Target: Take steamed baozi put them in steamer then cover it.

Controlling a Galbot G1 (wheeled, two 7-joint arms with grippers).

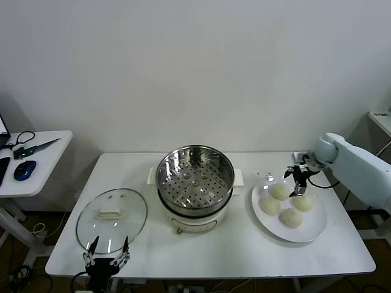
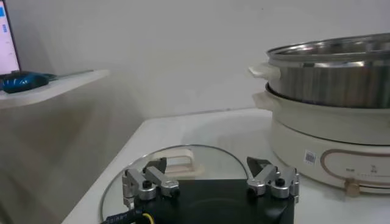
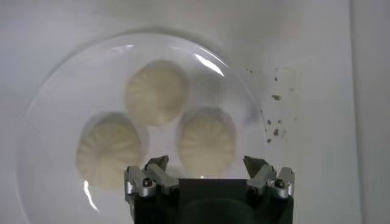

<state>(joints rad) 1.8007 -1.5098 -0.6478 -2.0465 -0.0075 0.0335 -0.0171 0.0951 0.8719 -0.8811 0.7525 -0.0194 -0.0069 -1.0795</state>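
Head view is showing me the table, and on it the steamer is sitting in the middle with its perforated tray bare, so I am judging no loading done yet; its glass lid is lying flat to its left, keeping the pot mouth free. On the white plate to the right, four steamed baozi are clustering close together. I am holding the right gripper over the rear buns, arm reaching in from the right, fingers pointing down and spread wide, gripping nothing. The left gripper is idling, open, at the lid's near edge
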